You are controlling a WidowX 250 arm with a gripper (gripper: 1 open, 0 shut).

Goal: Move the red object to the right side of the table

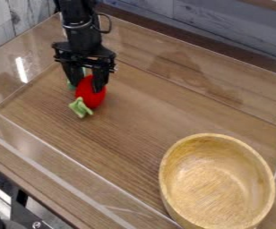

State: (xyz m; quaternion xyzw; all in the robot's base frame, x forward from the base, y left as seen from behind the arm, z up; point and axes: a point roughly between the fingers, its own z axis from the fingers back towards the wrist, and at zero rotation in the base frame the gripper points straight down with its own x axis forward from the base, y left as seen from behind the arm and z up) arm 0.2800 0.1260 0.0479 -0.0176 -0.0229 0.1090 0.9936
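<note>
1. The black gripper (90, 79) is hanging from its arm over the left part of the table (165, 98), pointing straight down at the wood-grain top.

2. Its two dark fingers (73, 73) are standing either side of the red object (90, 93) — one at its left flank, one at its right. Whether they are pressing on it or only bracketing it I cannot tell; the upper part of the fruit is sitting up between them and hiding any gap.

3. The red object is lying on the left side of the table, near the left acrylic wall (21, 63). Its red body is sitting directly under the gripper; its light green leafy end (78, 108) is poking out toward the lower left, and appears to be touching the tabletop.

4. A round light wooden bowl (217, 184) is sitting at the lower right, well apart from the fruit and the gripper, nothing showing inside it.

5. Clear low walls are edging the table all round — the near one is running across the bottom left of the view, catching some glare.
</note>
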